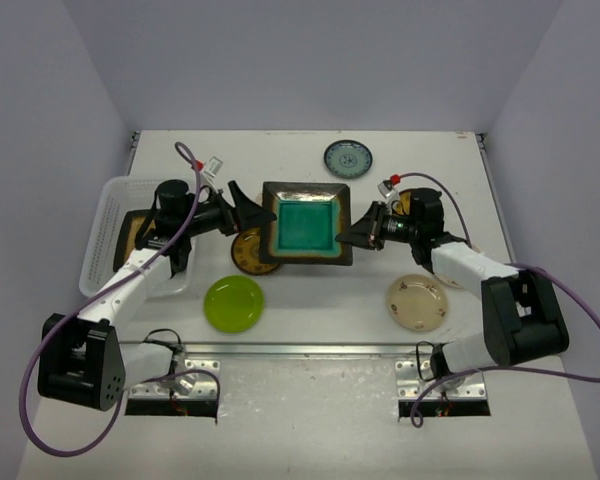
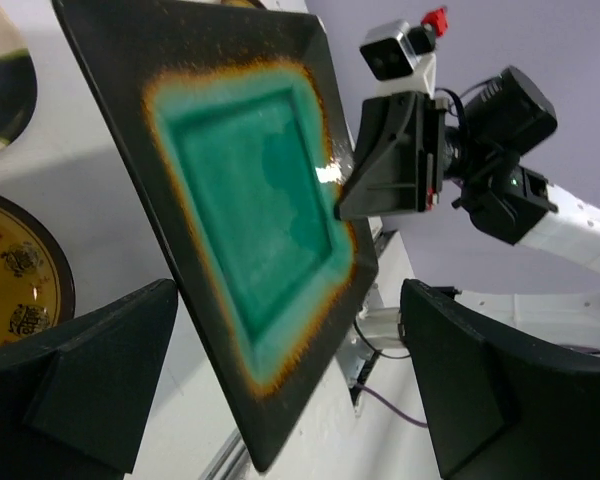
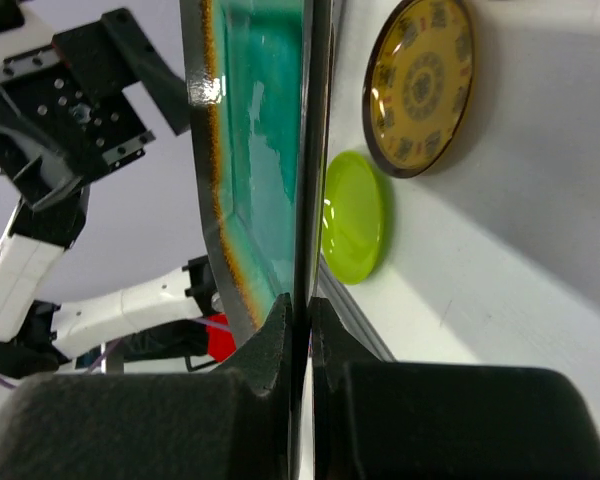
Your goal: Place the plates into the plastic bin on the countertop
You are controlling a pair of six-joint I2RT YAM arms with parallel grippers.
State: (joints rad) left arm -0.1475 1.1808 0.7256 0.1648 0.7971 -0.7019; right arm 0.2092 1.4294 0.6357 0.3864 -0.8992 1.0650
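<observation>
- Top view only: plastic bin (image 1: 108, 215) sits at the counter's (image 1: 320, 300) left edge. An amber plate (image 1: 130, 236) with a dark rim lies in it, mostly hidden by the left arm.
- Left tool (image 1: 245, 212) is wide, its fingers (image 2: 90, 385) on either side of the teal plate's left edge. Left wrist view shows a gap on each side, no contact.
- Teal plate (image 1: 302, 226) is mid-counter, off the surface, glazed face up. It is square, so no long axis; its sides run parallel to the counter edges. Its left corner overhangs the brown-yellow plate (image 1: 250, 254).
- Right wrist view only: right tool (image 3: 300, 310) is clamped on the teal plate's right rim, seen edge-on.
- Top view: lime plate (image 1: 233, 303) front left, blue patterned plate (image 1: 347, 158) at the back, cream plate (image 1: 416, 302) front right, all flat on the counter.
</observation>
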